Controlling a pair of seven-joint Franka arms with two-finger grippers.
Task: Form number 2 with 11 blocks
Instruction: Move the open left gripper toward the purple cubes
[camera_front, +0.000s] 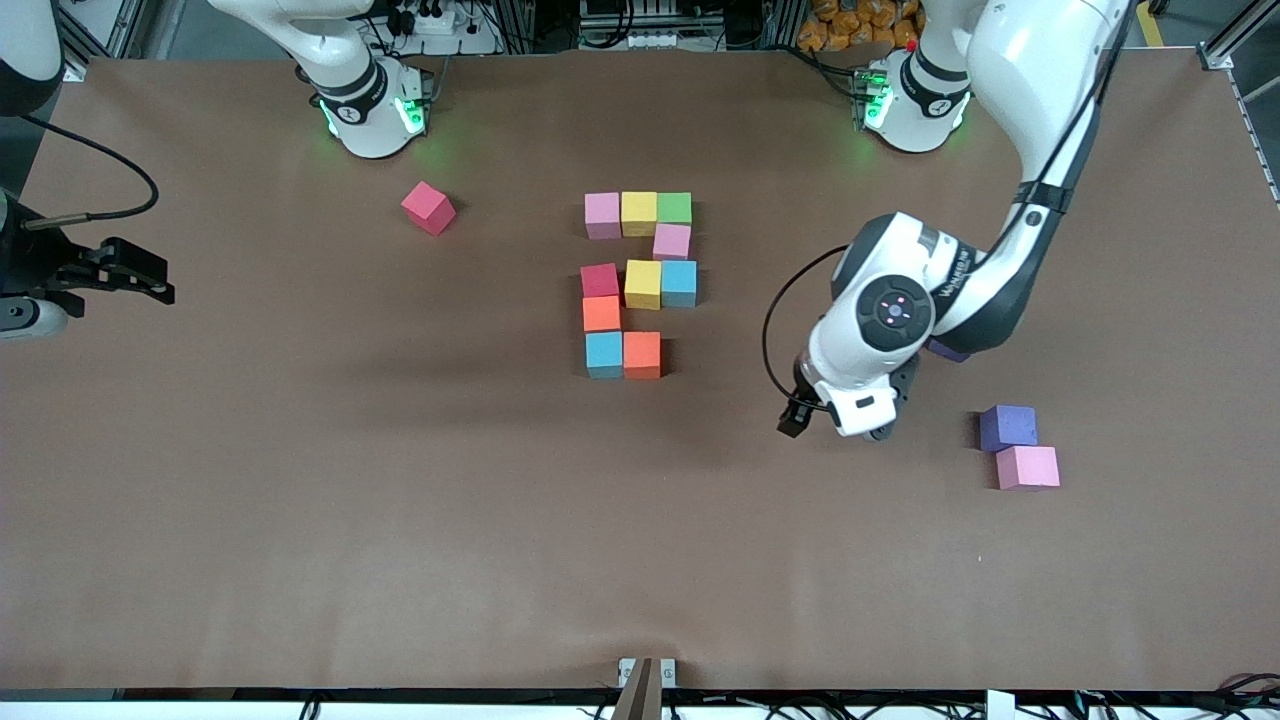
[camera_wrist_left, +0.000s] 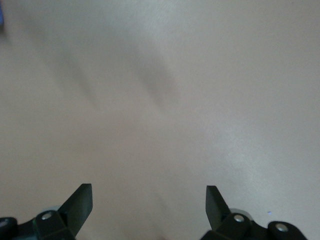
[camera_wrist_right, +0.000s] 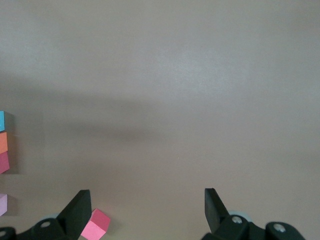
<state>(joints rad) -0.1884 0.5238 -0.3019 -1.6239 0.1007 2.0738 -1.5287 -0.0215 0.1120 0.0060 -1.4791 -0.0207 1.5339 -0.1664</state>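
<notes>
Building the number 2 (camera_front: 640, 285) mid-tabletop, ten blocks sit in place; only the last cube of the bottom row, beside the orange block (camera_front: 642, 354), is missing. The left hand (camera_front: 845, 420) hovers empty, jaws wide, between the digit and the purple block (camera_front: 1007, 427), which touches a pink block (camera_front: 1028, 467). Next move likely: grasp purple. The right hand (camera_wrist_right: 145, 210) waits released at its table end.

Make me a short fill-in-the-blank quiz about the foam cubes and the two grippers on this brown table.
1. The green cube sits beside a ___ cube in the top row.
2. The loose purple cube touches a ___ cube.
3. The left gripper hangs ___ over bare table.
4. The right gripper holds ___.

Answers: yellow; pink; open; nothing
</notes>
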